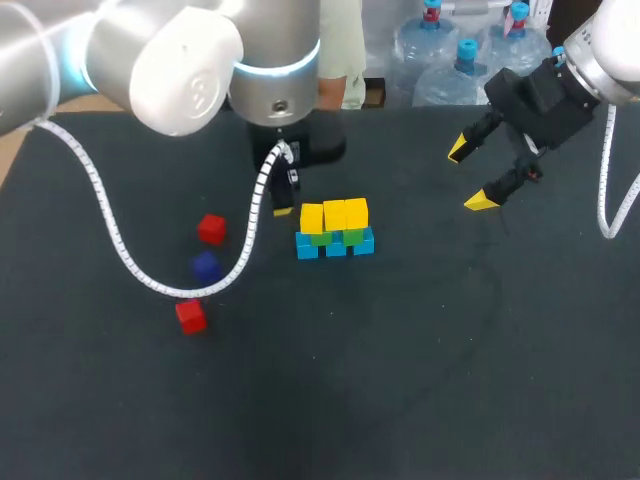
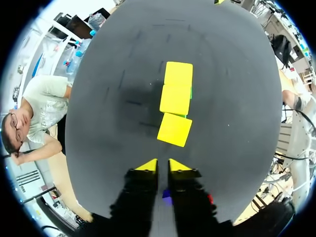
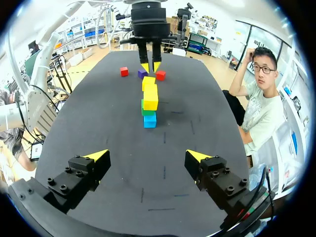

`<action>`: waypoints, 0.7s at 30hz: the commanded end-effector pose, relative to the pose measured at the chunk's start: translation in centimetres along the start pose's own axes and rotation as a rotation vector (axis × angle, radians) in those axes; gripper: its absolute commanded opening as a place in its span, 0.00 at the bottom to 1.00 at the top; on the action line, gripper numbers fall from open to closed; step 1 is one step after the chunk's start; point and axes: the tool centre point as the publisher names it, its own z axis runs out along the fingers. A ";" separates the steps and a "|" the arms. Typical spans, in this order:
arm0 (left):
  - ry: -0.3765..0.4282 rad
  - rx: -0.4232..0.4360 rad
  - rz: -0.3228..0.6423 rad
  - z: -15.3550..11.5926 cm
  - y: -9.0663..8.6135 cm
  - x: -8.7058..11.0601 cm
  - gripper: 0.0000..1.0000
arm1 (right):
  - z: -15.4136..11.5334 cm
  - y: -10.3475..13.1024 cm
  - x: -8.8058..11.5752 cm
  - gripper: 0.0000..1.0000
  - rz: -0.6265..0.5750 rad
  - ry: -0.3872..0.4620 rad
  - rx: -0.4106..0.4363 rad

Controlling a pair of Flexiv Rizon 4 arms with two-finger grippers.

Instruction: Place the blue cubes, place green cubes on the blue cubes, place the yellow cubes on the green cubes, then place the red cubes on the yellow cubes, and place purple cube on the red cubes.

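1. A row of three blue cubes (image 1: 335, 247) was seen near the middle of the table (image 1: 450, 350), set side by side with small gaps between them.
2. Green cubes (image 1: 352, 237) were laid on the blue ones, and three yellow cubes (image 1: 334, 214) were stacked on the green layer. In the left wrist view the nearest yellow cube was turned slightly out of line with the other two.
3. Two red cubes were left loose on the table, well to the left of the stack. One (image 1: 211, 229) was placed farther back and the other (image 1: 190, 316) nearer the front, with the purple cube (image 1: 206, 266) lying between them.
4. The left gripper (image 2: 163, 167) was held just behind the stack's left end. Its fingers were drawn almost together, with only a narrow slit between them, and nothing was grasped.
5. The right gripper (image 1: 470, 176) was held above the table, well to the right of the stack. Its fingers were spread wide and nothing was held.
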 end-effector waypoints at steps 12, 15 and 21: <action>0.000 0.031 0.002 1.0 0.0 -0.8 0.09 | 0.0 0.0 0.0 1.00 -0.001 -0.001 0.000; 0.002 0.029 0.001 1.0 0.0 -0.7 0.10 | 0.0 0.0 0.0 1.00 -0.001 -0.001 0.000; -0.002 0.034 0.006 1.0 -0.2 -1.0 0.10 | 0.0 0.0 0.0 1.00 -0.001 -0.001 0.000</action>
